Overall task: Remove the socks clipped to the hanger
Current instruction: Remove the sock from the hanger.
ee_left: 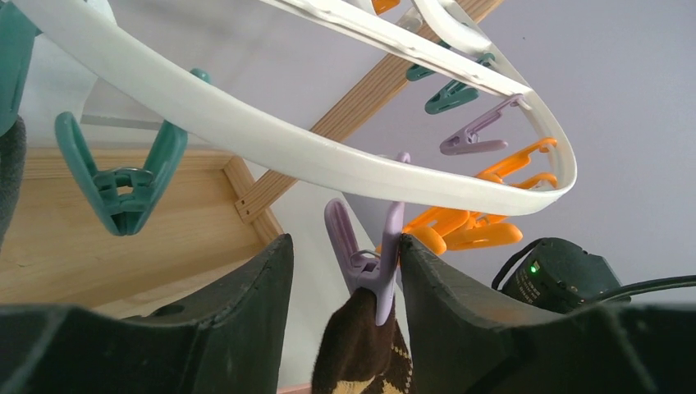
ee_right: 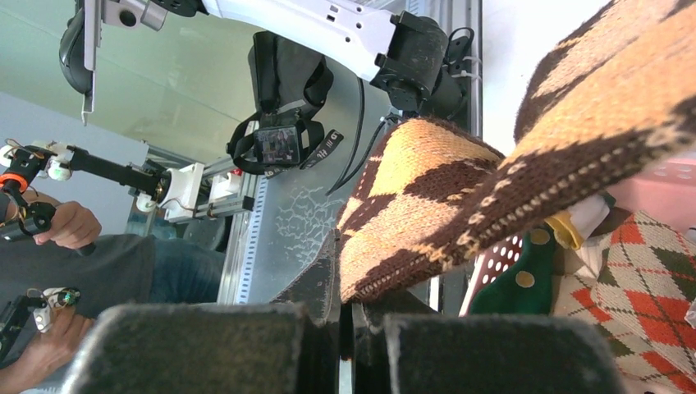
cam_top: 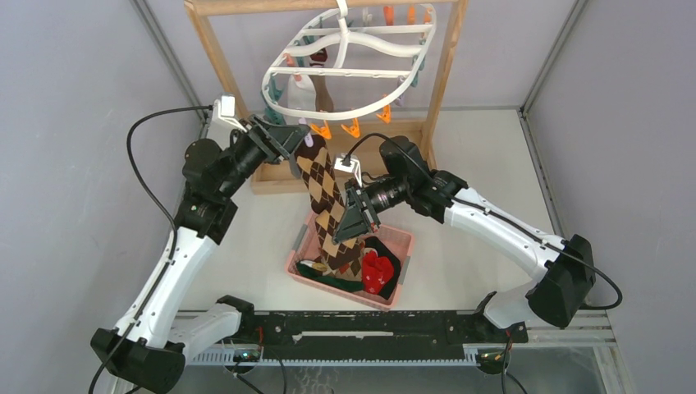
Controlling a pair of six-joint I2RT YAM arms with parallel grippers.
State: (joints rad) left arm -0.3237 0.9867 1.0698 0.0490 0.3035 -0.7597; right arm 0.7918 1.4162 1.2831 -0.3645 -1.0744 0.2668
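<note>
Bright, even overhead light fills my top view, with soft shadows. On the left wrist feed, the left gripper (ee_left: 345,246) reads dark against a pale backdrop, and the hanger (ee_left: 271,139) above it is sharp. The right gripper (ee_right: 345,324) blurs near the lens. The argyle sock (ee_right: 460,213) beyond it is crisp, with white glare above.

Hanger (ee_left: 271,139): white oval rack with cross bars, tilted, hung by its centre hook. Teal clip (ee_left: 123,185) and orange clips (cam_top: 353,128) dangle empty off the rim. Brown argyle sock (cam_top: 324,197): top edge pinched in purple clip (ee_left: 369,271), body stretched diagonally down to pink basket (cam_top: 336,287). Red sock (cam_top: 377,269) and others lie inside the basket. Possibly two more socks (cam_top: 312,89) hang at the rack's left
</note>
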